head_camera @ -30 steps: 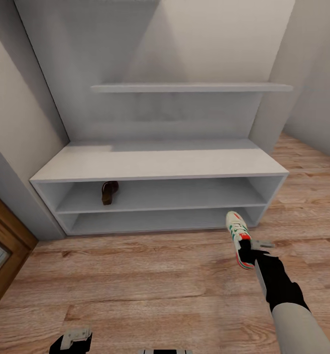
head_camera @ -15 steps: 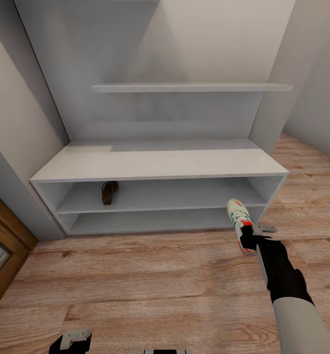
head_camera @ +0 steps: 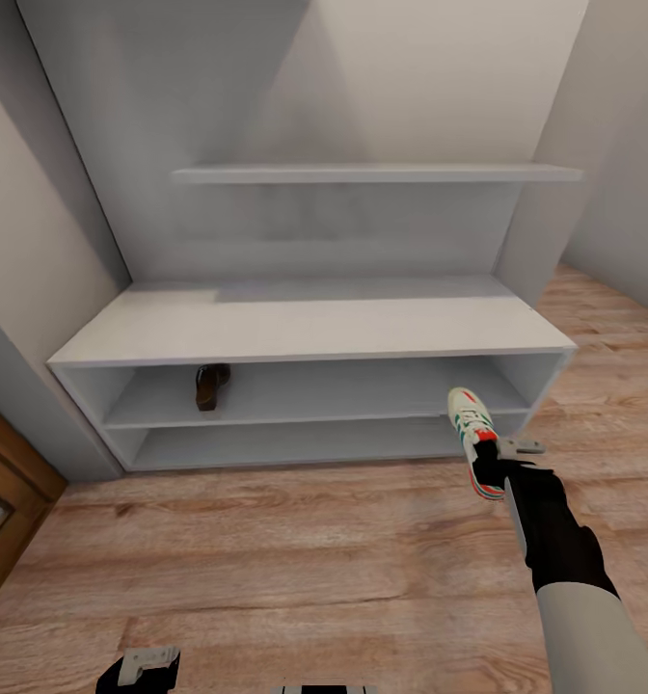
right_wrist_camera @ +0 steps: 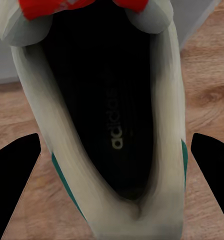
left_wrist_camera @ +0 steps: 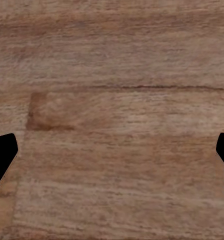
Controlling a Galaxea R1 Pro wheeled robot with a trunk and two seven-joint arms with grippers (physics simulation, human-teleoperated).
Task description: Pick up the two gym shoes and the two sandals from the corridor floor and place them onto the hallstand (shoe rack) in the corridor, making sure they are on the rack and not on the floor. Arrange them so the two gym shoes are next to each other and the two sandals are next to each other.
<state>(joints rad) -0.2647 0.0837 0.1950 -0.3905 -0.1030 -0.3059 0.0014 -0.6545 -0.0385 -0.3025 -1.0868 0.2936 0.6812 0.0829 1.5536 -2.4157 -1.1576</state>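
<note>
Nearest the robot, the left gripper (head_camera: 141, 665) hangs low over the corridor floor (head_camera: 266, 549), fingers spread wide, holding nothing. Further out, the right gripper (head_camera: 495, 469) is clamped on 1 gym shoe (head_camera: 472, 439), toe aimed at the hallstand (head_camera: 305, 328). Deeper in, 1 sandal (head_camera: 211, 384) sits on the upper shelf. Best keep the sole level and clear the shelf lip.

cream green-striped gym shoe (head_camera: 472, 436), brown sandal (head_camera: 210, 384)

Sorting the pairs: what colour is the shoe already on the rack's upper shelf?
Dark brown, a sandal; seen best in the head view.
</note>
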